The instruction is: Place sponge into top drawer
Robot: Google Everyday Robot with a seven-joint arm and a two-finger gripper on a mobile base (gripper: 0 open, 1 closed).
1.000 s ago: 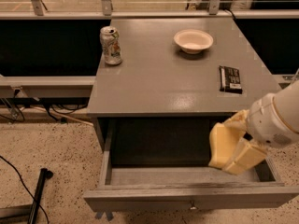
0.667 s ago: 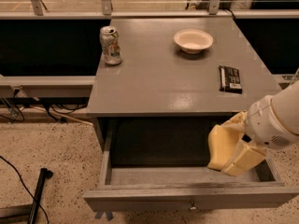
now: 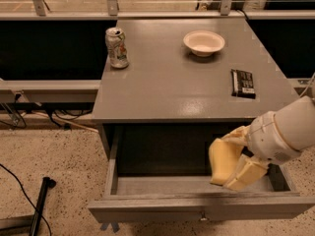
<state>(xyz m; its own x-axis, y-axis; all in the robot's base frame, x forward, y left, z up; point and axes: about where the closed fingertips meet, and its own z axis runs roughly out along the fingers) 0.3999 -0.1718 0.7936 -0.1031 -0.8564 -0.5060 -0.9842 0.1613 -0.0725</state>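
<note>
Camera view OP: so where's the sponge (image 3: 222, 159) right now, and what's the gripper (image 3: 235, 167) doing?

Reply: lower right of the frame. The gripper is clamped on the sponge, holding it over the right end of the open top drawer (image 3: 147, 186), about level with the cabinet top as far as I can tell. The drawer is pulled out at the bottom of the frame, with its little knob (image 3: 202, 217) at the front. Up on the cabinet top (image 3: 182, 87) there's a can (image 3: 117, 47) upper left, a white bowl (image 3: 204, 42) upper middle and a black packet (image 3: 243, 82) near the right edge.
</note>
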